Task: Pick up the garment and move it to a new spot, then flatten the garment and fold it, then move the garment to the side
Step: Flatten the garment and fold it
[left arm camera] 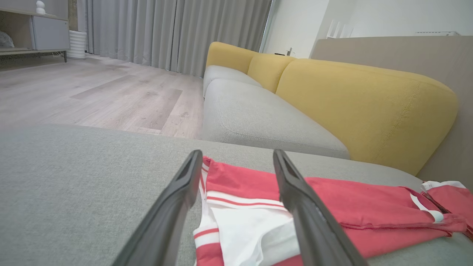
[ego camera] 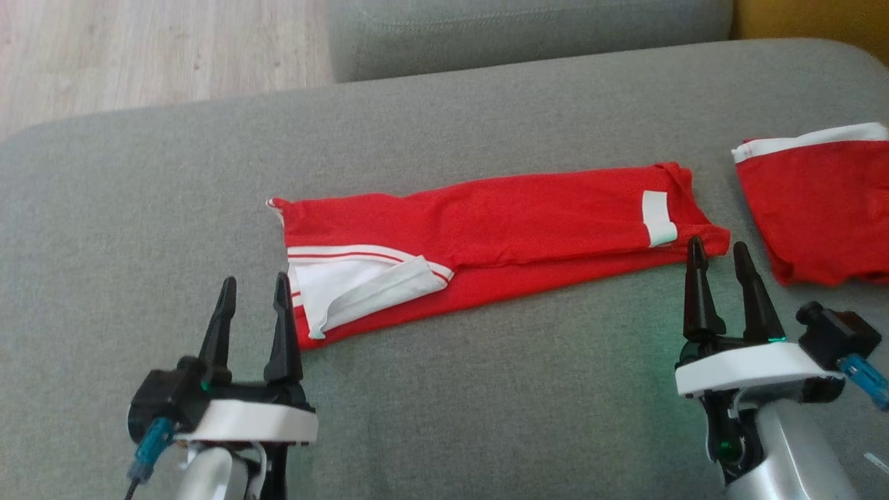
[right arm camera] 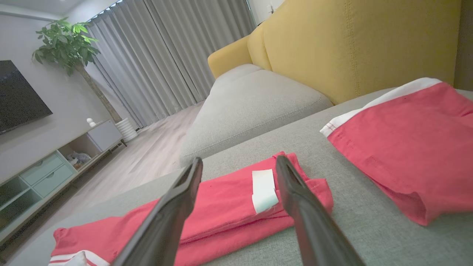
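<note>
The red jersey garment [ego camera: 500, 222] lies folded into a long strip across the grey cushion [ego camera: 451, 389], its white sleeve with striped trim at the left end and a white tag near the right end. My left gripper [ego camera: 253, 283] is open, just off the sleeve end; in the left wrist view the garment [left arm camera: 332, 207] lies past the open left gripper [left arm camera: 236, 155]. My right gripper [ego camera: 719, 245] is open at the strip's right end, tips at its edge. In the right wrist view the garment [right arm camera: 229, 207] and its tag sit between the fingers of the right gripper [right arm camera: 238, 160]. No lettering shows.
Smaller red shorts with a white band [ego camera: 819, 208] lie at the right of the cushion [right arm camera: 402, 147]. A second grey seat [ego camera: 528, 31] and yellow backrest [left arm camera: 362, 107] stand beyond. Wooden floor [ego camera: 139, 48] lies past the cushion's far left edge.
</note>
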Robot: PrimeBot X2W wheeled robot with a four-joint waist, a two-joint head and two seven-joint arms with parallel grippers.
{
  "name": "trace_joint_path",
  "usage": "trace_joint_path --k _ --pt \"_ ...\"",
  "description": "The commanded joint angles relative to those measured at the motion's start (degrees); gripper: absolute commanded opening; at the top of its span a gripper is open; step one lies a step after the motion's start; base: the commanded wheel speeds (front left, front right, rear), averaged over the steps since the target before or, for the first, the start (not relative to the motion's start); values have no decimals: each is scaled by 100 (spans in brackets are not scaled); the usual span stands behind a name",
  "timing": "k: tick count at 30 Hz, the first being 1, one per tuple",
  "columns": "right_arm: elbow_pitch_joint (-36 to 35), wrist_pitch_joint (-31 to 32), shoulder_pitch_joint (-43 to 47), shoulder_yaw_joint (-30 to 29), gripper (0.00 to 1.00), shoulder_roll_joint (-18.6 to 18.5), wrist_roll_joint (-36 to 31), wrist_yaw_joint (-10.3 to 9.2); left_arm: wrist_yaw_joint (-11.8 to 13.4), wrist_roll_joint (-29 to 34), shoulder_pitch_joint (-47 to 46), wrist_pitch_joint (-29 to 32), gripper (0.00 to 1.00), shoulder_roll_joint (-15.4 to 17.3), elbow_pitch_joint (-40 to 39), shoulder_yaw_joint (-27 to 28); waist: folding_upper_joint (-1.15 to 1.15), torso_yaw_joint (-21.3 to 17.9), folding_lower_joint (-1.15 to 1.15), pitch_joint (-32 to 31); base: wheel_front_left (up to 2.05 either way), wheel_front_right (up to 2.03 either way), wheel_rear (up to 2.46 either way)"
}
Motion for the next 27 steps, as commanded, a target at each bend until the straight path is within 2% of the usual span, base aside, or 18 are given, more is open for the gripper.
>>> trace_joint_path --k 1,5,9,20,24,27 --pt "-182 -62 -244 131 100 22 -72 -4 -34 67 -300 -37 100 -11 -155 240 0 30 0 73 0 0 0" --pt "117 -54 -472 -2 100 23 -368 -4 -163 213 -487 -37 100 -89 -139 336 0 118 0 270 0 0 0" --pt "555 92 -911 -379 100 23 -686 -4 -251 305 -624 -37 100 -127 -109 352 0 226 0 488 0 0 0" --pt "2393 482 -2116 -2059 100 23 -1722 -4 -367 303 -893 -37 100 -150 -44 244 0 559 0 867 0 0 0" --pt "3109 517 -2325 -2274 100 23 -1903 -4 -364 282 -915 -37 100 -151 -42 234 0 613 0 898 0 0 0" --pt "3568 508 -2460 -2184 100 23 -1905 -4 -359 280 -925 -37 100 -151 -48 236 0 621 0 910 0 0 0"
